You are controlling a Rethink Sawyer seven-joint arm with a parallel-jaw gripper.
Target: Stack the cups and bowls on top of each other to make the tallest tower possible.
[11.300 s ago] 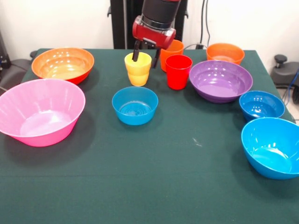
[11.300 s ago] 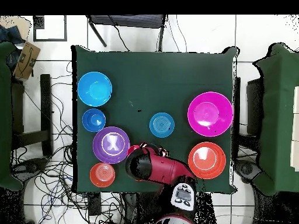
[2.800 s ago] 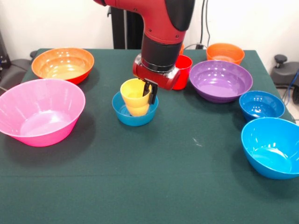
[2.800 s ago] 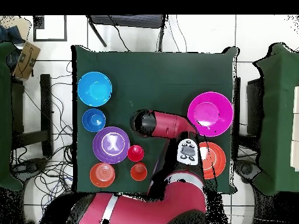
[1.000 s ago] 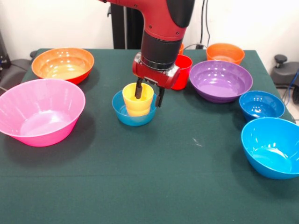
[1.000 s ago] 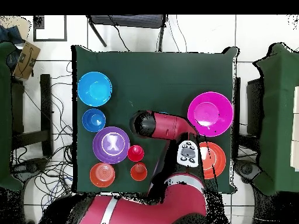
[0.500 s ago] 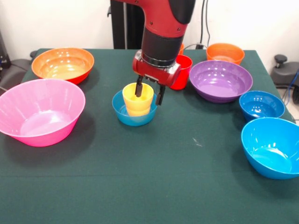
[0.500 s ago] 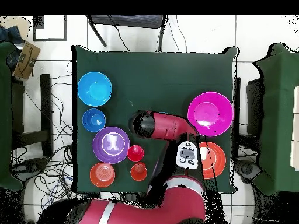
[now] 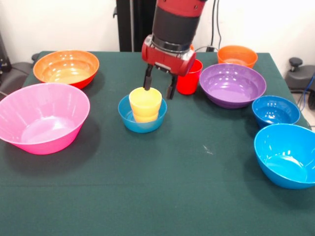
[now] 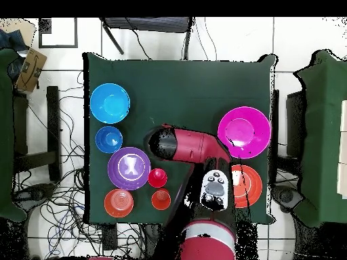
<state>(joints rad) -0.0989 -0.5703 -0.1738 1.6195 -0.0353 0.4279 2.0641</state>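
Green-clothed bench [image 9: 162, 196] held a yellow cup [image 9: 145, 104] upright in a small blue bowl [image 9: 142, 122]; gripper [image 9: 158, 84] hung just above, jaws open.

Green table [image 9: 147, 196], white wall [image 9: 59, 24], cable-strewn tiled floor [image 10: 61, 196].

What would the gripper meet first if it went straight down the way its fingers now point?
Most likely the yellow cup, which stands in the small blue bowl. The open gripper hangs just above its rim, fingers pointing down; one looks over the rim, the other beside it, though depth is unclear.
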